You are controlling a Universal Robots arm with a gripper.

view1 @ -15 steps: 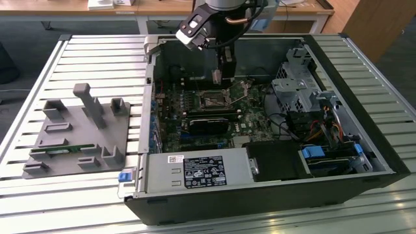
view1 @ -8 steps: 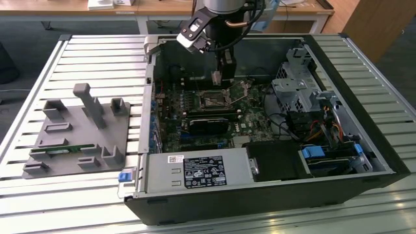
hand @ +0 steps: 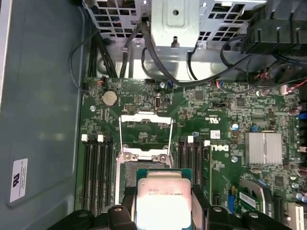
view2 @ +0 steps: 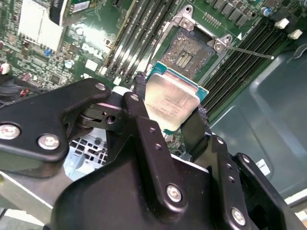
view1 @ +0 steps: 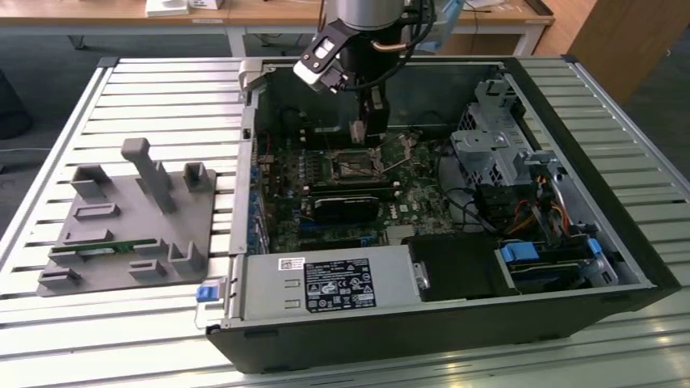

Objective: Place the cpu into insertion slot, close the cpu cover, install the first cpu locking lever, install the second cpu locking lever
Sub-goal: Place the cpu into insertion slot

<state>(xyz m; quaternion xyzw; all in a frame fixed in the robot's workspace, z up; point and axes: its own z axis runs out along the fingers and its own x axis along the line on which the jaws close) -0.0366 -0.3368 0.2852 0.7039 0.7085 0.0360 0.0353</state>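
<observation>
At the exterior view's left, a grey fixture (view1: 129, 218) is being carried by the slatted worktop (view1: 161, 89). Just to its right, an open computer case (view1: 431, 343) is lying on the same worktop, with the green board (view1: 421, 206) being exposed inside. Over the board's far part the gripper (view1: 364, 129) is being held, pointing down above the slot (view1: 353, 166). In both wrist views the cpu (view2: 172, 98) (hand: 163, 203) is being pinched at two opposite edges between the black fingers (view2: 144, 124), its metal top facing the cameras. It is being held above the board, near the slot (view2: 189, 48) and not seated in it. In the first wrist view the cover (hand: 145, 125) is being shown swung open beyond the slot. A metal drive cage (view1: 496, 153) is sitting at the case's right.
</observation>
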